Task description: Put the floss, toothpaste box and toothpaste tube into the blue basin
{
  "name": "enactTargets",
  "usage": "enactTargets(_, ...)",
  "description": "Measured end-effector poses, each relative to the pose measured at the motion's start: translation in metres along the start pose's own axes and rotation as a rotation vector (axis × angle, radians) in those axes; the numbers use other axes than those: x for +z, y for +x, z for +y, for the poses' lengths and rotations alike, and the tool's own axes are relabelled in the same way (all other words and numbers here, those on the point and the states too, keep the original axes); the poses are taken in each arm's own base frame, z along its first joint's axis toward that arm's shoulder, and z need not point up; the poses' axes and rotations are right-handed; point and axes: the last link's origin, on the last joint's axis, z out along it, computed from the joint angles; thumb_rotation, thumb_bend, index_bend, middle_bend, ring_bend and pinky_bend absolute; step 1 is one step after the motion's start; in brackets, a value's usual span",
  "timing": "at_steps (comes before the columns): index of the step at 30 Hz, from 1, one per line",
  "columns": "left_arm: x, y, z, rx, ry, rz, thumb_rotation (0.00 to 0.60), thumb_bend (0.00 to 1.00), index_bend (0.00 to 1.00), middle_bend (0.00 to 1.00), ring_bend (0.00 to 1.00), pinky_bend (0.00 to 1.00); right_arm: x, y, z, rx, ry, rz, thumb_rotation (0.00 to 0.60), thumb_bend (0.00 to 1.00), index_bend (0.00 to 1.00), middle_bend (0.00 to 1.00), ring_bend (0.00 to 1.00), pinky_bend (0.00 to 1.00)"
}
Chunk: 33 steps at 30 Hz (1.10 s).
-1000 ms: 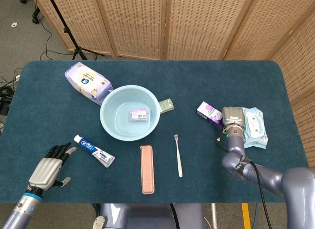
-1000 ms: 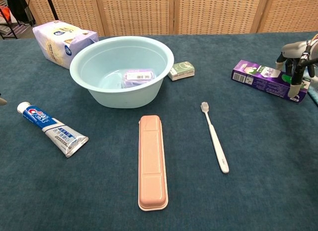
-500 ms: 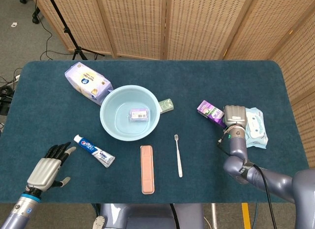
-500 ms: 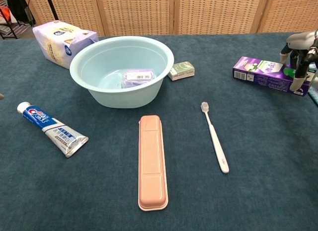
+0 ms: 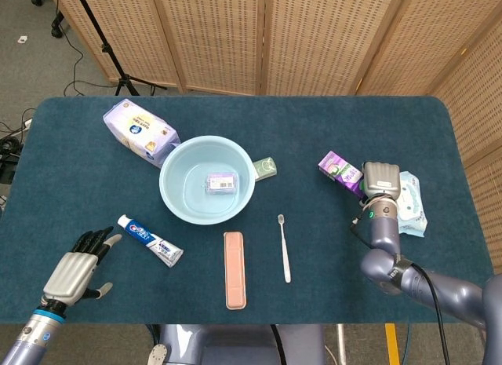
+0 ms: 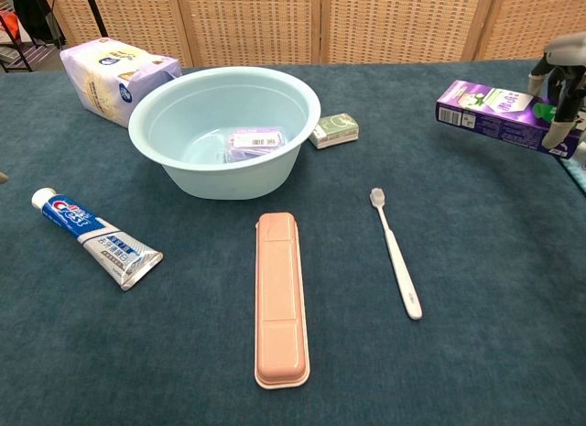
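Woven wicker screens (image 5: 235,35) are standing behind a dark teal tabletop (image 5: 314,129) that is carrying everything. Largest on it, the blue basin (image 5: 179,202) is sitting well away from both hands, with the floss (image 5: 221,182), a small purple pack with a white label, lying flat on its bottom.

At the far right edge, the right hand (image 5: 380,180) is gripping the toothpaste box (image 5: 339,166), its fingers (image 6: 558,114) wrapping the box's right end. In the chest view the box is hanging clear of the tabletop, long axis running roughly left to right and sloping slightly down toward the fingers, free end pointing toward the basin. That view is cutting off most of the hand at the frame edge, so only a few fingers are showing. A pale blue wipes pack (image 5: 411,200) is lying just beyond the fingers, partly hidden by the hand.

Near the bottom left corner, the left hand (image 5: 77,267) is hovering empty, fingers (image 5: 94,241) spread and pointing toward the toothpaste tube (image 5: 150,240). The tube is lying just beside those fingertips, apart from them, long axis diagonal, white cap toward the fingers and crimped end away. The chest view is showing almost nothing of this hand.
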Motion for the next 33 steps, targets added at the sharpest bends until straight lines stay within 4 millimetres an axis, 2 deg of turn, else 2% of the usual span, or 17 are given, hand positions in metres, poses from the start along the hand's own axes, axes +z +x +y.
enactTargets(10, -0.003, 0.002, 0.004, -0.002, -0.015, 0.004, 0.600, 0.23, 0.00, 0.00, 0.00, 0.00, -0.021, 0.022, -0.009, 0.008, 0.046, 0.032, 0.600, 0.26, 0.70, 0.56, 0.56, 0.62)
enactTargets(16, -0.004, 0.003, 0.004, -0.008, -0.019, 0.001, 0.600, 0.23, 0.00, 0.00, 0.00, 0.00, -0.034, 0.043, -0.023, 0.018, 0.075, 0.070, 0.600, 0.26, 0.70, 0.56, 0.56, 0.62)
enactTargets(20, -0.004, 0.004, 0.004, -0.014, -0.022, 0.004, 0.600, 0.23, 0.00, 0.00, 0.00, 0.00, -0.041, 0.056, -0.039, 0.026, 0.097, 0.097, 0.600, 0.26, 0.70, 0.56, 0.56, 0.62)
enactTargets(23, -0.004, 0.006, 0.004, -0.020, -0.022, 0.008, 0.600, 0.23, 0.00, 0.00, 0.00, 0.00, -0.045, 0.060, -0.053, 0.026, 0.121, 0.104, 0.600, 0.26, 0.70, 0.56, 0.56, 0.62)
enactTargets(33, -0.004, 0.012, -0.001, -0.041, -0.009, 0.016, 0.600, 0.22, 0.00, 0.00, 0.00, 0.00, -0.062, 0.056, -0.116, 0.038, 0.243, 0.106, 0.600, 0.26, 0.70, 0.56, 0.56, 0.62)
